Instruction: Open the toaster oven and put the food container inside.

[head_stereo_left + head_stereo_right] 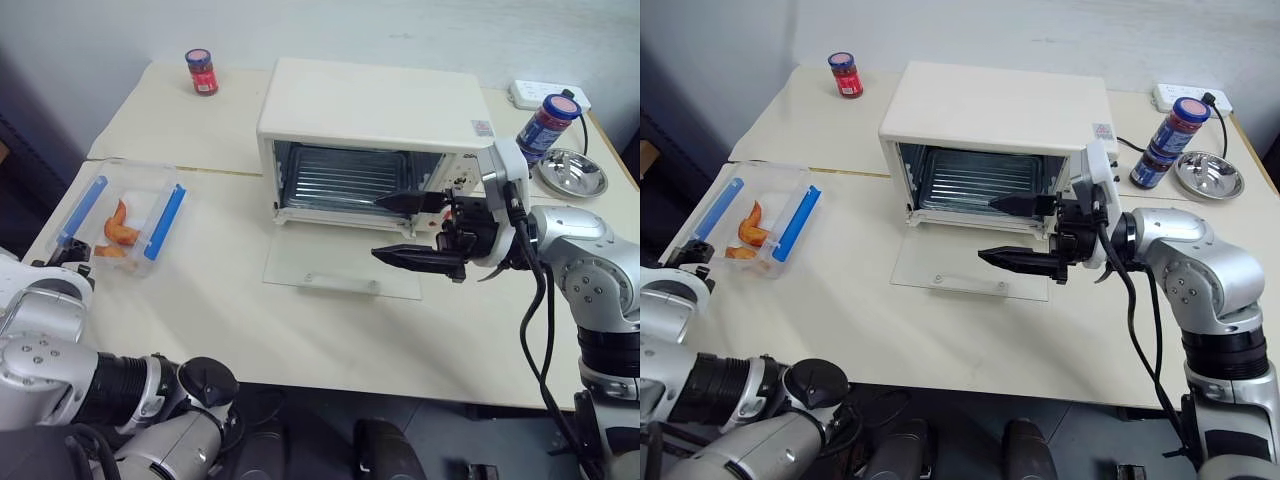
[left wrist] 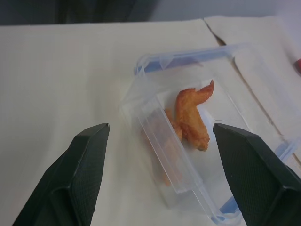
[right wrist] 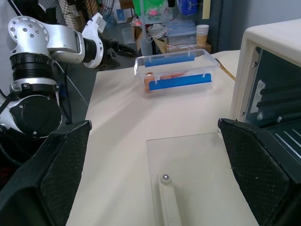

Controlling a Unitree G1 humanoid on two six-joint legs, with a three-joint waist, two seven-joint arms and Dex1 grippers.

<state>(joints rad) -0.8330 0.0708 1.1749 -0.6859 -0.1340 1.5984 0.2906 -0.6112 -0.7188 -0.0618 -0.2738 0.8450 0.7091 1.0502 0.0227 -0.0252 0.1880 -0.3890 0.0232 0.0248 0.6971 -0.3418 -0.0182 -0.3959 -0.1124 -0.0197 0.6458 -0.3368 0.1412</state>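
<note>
Gaping toaster oven (image 1: 370,120), food container (image 1: 125,215) apart — both grippers spread

The cream-white toaster oven (image 1: 375,120) is standing at the far middle of the table, its glass door lying flat open toward the near side, wire rack showing inside. The clear food container (image 1: 122,215), blue-clipped and holding orange pieces, is sitting well to its left.
</note>
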